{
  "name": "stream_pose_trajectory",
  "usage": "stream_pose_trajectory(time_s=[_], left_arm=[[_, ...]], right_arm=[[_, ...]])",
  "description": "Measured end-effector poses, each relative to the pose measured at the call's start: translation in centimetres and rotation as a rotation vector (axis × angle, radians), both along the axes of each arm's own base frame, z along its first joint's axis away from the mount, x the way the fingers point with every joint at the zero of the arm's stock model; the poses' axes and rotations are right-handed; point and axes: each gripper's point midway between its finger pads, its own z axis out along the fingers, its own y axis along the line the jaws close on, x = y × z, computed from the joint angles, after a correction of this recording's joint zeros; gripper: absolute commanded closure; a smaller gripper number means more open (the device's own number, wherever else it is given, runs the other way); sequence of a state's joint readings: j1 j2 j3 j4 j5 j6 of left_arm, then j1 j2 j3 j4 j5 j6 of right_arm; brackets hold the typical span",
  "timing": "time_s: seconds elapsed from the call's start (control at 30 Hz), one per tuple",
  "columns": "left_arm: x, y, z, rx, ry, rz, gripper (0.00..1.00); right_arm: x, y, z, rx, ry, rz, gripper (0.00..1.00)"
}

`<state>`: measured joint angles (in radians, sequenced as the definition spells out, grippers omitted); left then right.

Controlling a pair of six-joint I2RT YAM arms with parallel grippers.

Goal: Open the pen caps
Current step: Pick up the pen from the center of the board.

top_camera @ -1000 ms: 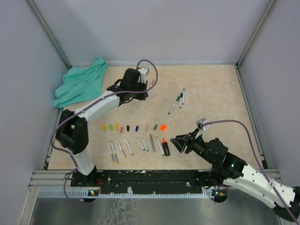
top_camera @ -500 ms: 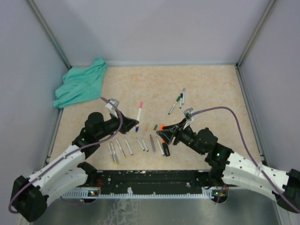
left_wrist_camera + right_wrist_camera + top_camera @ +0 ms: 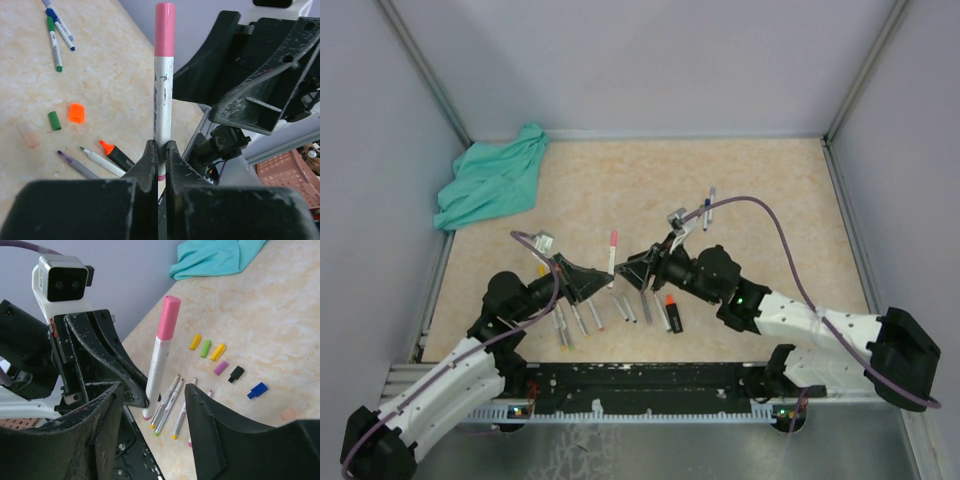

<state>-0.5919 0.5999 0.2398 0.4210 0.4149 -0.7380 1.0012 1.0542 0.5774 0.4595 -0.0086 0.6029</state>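
Observation:
My left gripper (image 3: 159, 150) is shut on the white barrel of a pen (image 3: 162, 110) and holds it upright, its pink cap (image 3: 164, 27) on top. In the top view this pen (image 3: 612, 258) stands between the two grippers. My right gripper (image 3: 152, 400) is open, its fingers just short of the pen, not yet around it; the pink cap (image 3: 168, 315) rises above them. Loose pen caps lie on the table: yellow (image 3: 195, 342), green (image 3: 205, 348), black (image 3: 236, 373), blue (image 3: 257, 390), and a larger orange one (image 3: 76, 113).
Several uncapped pens (image 3: 575, 318) lie in a row by the near edge, with an orange highlighter (image 3: 672, 312). Three capped pens (image 3: 705, 210) lie further back. A teal cloth (image 3: 490, 180) is bunched in the back left corner. Walls enclose the table.
The left arm swung from the back of the table to the near middle, carrying the pink-capped pen. The right gripper moved left up to the pen and opened wider.

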Motion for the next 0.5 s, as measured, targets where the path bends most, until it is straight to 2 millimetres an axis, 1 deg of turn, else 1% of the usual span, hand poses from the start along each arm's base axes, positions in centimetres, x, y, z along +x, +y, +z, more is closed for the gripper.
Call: stream_pose_trajectory(time_s=[0.1,0.23,0.37,0.4,0.5], left_arm=[[-0.6,0.0,0.6,-0.028,-0.007,-0.018,1.0],[-1.2,0.2,1.4,-0.06,-0.019,-0.031,1.0],[-1.6,0.2,1.3,-0.07,-0.013,-0.045,1.0],[-1.7,0.2,1.2,-0.072,-0.008,-0.048,1.0],[-1.9,0.2,1.0,-0.075,0.0,-0.053,1.0]], right_arm=[[0.2,1.2,0.2,0.008,0.008,0.02,0.47],[0.4,2.3,0.1,0.01,0.027,0.035,0.47],[0.3,3.3,0.3,0.023,0.034,0.053,0.48],[0.2,3.6,0.4,0.028,0.037,0.06,0.48],[0.0,4.6,0.2,0.028,0.052,0.077,0.59]])
